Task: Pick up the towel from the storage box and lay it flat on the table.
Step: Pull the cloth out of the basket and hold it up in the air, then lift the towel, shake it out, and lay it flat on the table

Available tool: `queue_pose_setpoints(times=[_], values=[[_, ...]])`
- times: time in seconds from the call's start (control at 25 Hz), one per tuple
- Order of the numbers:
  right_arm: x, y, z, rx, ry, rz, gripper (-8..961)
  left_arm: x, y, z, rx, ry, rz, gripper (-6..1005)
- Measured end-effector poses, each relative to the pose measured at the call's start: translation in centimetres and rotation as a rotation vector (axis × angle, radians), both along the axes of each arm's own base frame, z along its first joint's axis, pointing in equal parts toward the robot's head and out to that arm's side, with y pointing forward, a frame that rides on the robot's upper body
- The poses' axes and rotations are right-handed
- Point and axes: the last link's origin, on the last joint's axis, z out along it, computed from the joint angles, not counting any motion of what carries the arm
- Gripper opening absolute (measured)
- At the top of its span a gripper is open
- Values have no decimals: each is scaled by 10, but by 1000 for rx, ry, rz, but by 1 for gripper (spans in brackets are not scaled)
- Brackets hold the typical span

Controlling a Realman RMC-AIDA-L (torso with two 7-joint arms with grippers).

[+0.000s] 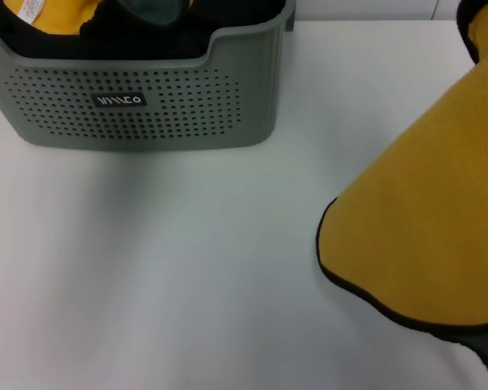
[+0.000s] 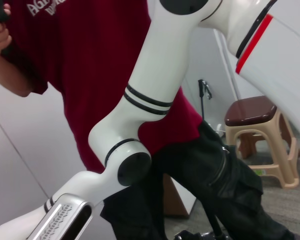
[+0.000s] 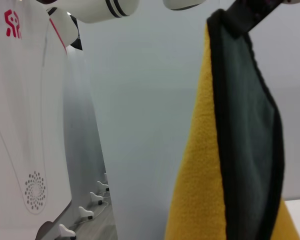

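The right gripper's fingers cannot be made out (the left is unseen); the mustard-yellow, black-bound towel [image 1: 423,236] hangs over the smooth white table [image 1: 163,260], right of the perforated grey-green storage box [image 1: 146,106].

The towel [image 1: 427,219] is mustard yellow with a thin black binding along its rounded edge; in the right wrist view its other face [image 3: 250,130] shows dark grey-green inside the same black border. The storage box [image 1: 146,106] is grey-green, its front wall dotted with rows of small holes and marked by a black label with a white logo. Yellow cloth with a white tag [image 1: 45,15] shows inside it. The table [image 1: 163,268] is plain white.
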Motion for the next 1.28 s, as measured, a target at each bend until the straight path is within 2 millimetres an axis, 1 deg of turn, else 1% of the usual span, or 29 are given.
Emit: queue_pose_setpoints(times=[0.2,0.36,0.44,0.52,0.6,0.72,0.84,0.96,1.0,1.08,1.12,1.28], values=[[-1,1,-1,12,15,-3,17,-8,4,-3,15,-5,34,42],[2,0,6,72,55,-22,12,-23,9,-5,30,-24,113,42],[3,0,13,112,77,-37,10,-33,13,-6,46,-31,167,41],[3,1,21,155,95,-52,8,-47,17,-9,63,-35,233,41],[3,1,31,210,117,-65,7,-64,19,-15,75,-38,298,40],[-4,3,46,284,138,-70,6,-89,19,-24,88,-48,388,38],[-18,7,59,362,144,-57,6,-114,16,-33,104,-68,478,37],[-37,19,64,425,115,-46,7,-138,12,-41,122,-93,569,38],[-43,22,63,439,107,-46,8,-148,10,-43,132,-107,609,38],[-58,31,62,466,80,-27,8,-160,7,-45,139,-128,656,38],[-68,35,61,471,69,-10,9,-170,4,-47,138,-138,688,39],[-99,52,52,454,44,36,10,-200,-7,-52,132,-169,783,39]])
